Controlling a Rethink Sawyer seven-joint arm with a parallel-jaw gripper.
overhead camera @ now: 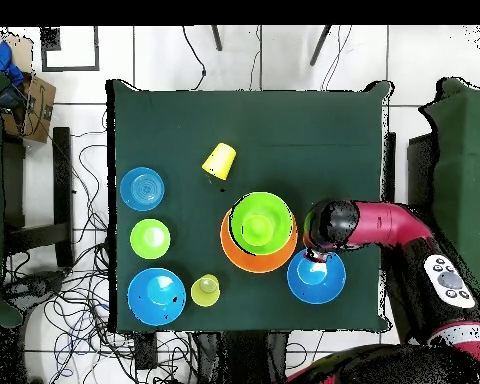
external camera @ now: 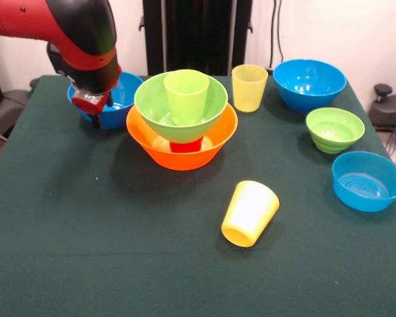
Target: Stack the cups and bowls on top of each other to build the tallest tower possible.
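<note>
Front view gives you the tower so far: the big glossy orange plastic bowl (external camera: 181, 146) is the base, a red plastic cup (external camera: 186, 145) stands inside it, the large lime green bowl (external camera: 180, 105) rides on that cup, and a lime green tumbler (external camera: 186, 96) sits upright in the green bowl. That's four pieces up, by my count, and six left for you: the medium blue bowl (external camera: 309, 84) at the back, the second one (external camera: 117, 99) under the arm, the shallow blue bowl (external camera: 368, 180), the small green bowl (external camera: 334, 129), the pale yellow cup (external camera: 249, 87) standing, and the bright yellow cup (external camera: 249, 212) tipped on its side. Your gripper (external camera: 92, 104) hangs over that blue bowl's rim, and its fingers are wide apart. Only the front shows the red cup; overhead hides it but confirms the arm sits just beside the stack.
</note>
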